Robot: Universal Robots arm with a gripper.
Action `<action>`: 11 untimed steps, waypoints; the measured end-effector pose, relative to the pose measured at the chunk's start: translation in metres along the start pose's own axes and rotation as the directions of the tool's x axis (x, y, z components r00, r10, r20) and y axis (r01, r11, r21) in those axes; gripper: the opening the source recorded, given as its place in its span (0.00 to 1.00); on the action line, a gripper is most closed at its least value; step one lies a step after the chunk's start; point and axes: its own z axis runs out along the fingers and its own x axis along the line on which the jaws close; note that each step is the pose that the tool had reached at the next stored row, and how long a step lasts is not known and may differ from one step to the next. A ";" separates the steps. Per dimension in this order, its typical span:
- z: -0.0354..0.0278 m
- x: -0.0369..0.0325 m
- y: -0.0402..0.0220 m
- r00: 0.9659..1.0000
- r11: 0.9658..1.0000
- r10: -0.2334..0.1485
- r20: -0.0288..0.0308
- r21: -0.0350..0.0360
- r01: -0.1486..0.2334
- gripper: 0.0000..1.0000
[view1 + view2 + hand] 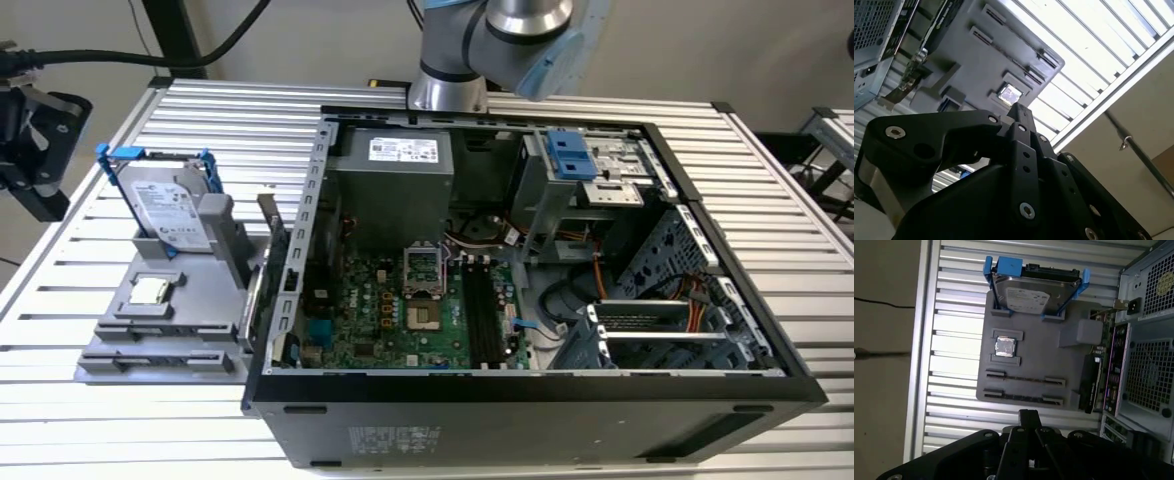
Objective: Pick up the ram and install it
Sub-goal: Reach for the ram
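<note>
Apparently the black two-finger gripper (1028,415) has its tips pressed together on nothing. It is apart from the slim dark green-blue ram stick (1089,384), which stands on edge in a long slotted holder at the front of the grey tray (1039,340) beside the open computer case (1149,365). A misaligned descent could topple the stick or strike the case wall. How the ram sits in its holder is dim but visible.

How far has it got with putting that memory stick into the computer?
Barely started. Done: nothing that shows; the ram stands on edge in a long slotted holder at the front of the gray tray next to the computer case. In hand: nothing; the gripper hovers shut and empty near the tray. Left: picking the ram up and seating it in the motherboard's black slots.
</note>
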 end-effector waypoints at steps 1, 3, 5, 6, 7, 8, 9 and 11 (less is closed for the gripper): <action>0.0000 0.0000 0.0002 1.000 1.000 -0.012 -0.001 0.000 0.012 0.00; 0.0000 0.0001 0.0004 0.999 0.999 -0.040 -0.002 0.000 0.040 0.00; 0.0000 0.0001 0.0006 0.998 0.998 -0.067 -0.003 0.000 0.067 0.00; 0.0000 0.0001 0.0007 0.997 0.997 -0.082 -0.004 -0.001 0.082 0.00; 0.0000 0.0002 0.0008 0.995 0.995 -0.095 -0.005 -0.001 0.095 0.00; 0.0000 0.0002 0.0009 0.994 0.994 -0.110 -0.006 -0.001 0.110 0.00; 0.0000 0.0002 0.0010 0.992 0.992 -0.125 -0.006 -0.001 0.125 0.00; 0.0000 0.0002 0.0012 0.988 0.988 -0.153 -0.008 -0.002 0.153 0.00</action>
